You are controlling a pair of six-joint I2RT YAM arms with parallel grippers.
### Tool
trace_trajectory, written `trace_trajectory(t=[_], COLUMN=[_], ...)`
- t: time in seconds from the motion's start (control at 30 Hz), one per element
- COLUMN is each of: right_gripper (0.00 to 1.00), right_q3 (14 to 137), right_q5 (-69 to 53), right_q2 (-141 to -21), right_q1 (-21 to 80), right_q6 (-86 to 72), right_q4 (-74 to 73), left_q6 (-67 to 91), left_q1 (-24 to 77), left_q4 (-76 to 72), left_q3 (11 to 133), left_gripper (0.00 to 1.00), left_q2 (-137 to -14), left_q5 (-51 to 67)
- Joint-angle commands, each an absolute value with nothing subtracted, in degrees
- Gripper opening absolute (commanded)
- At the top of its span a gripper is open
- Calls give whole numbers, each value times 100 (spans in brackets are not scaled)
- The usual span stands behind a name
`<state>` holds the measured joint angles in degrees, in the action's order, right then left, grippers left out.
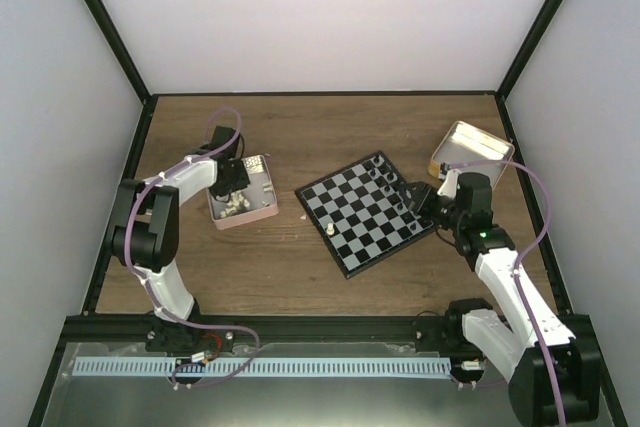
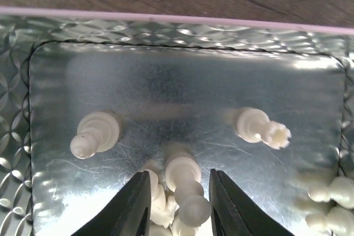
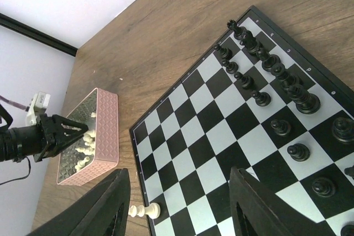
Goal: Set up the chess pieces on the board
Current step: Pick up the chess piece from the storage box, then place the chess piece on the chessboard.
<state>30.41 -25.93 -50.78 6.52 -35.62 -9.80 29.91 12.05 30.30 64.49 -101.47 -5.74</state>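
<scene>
Pick step: inside the pink tin, left gripper straddles a cream pawn, jaws narrowly apart. Next: close, lift. Right gripper spread wide.

One board, one pink tin, one yellow tin, two arms
</scene>
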Motion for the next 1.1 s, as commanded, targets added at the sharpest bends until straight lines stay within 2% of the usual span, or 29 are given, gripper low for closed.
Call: trace_trajectory(t=[0.0,0.17,0.27,0.47,0.67,1.07], right_gripper=[50,49,49,49,49,49], right_q3=[2989,3003,3015,2981,2937,2957], right_q5=[-2637,-2618,-2611,-2614,-2558,-2540], right_q2=[-4945,-4922,-4914,-4913,-4898,-4995], right_q1=[668,668,667,668,668,667], right_q6=[-3602,-3587,-3579,-3593,-3625,-3652], right_q4=[-859,-882,-874,-840,-804,-738], left_q6=[2865,2786,2754,2728,2568,2564], left_q1=[1096,1090,1097,1277,2064,3703], left_q4=[2820,2806,2797,2939,3074,3453], left_q3=[6651,6737,6721,6732,6833,7444], left_gripper=[28,12,9,8,9,10], left_q2=[-10328,-10401,-10242,-9612,-9150,-10014], left_q5=[-439,-318,-289,-107,71,243])
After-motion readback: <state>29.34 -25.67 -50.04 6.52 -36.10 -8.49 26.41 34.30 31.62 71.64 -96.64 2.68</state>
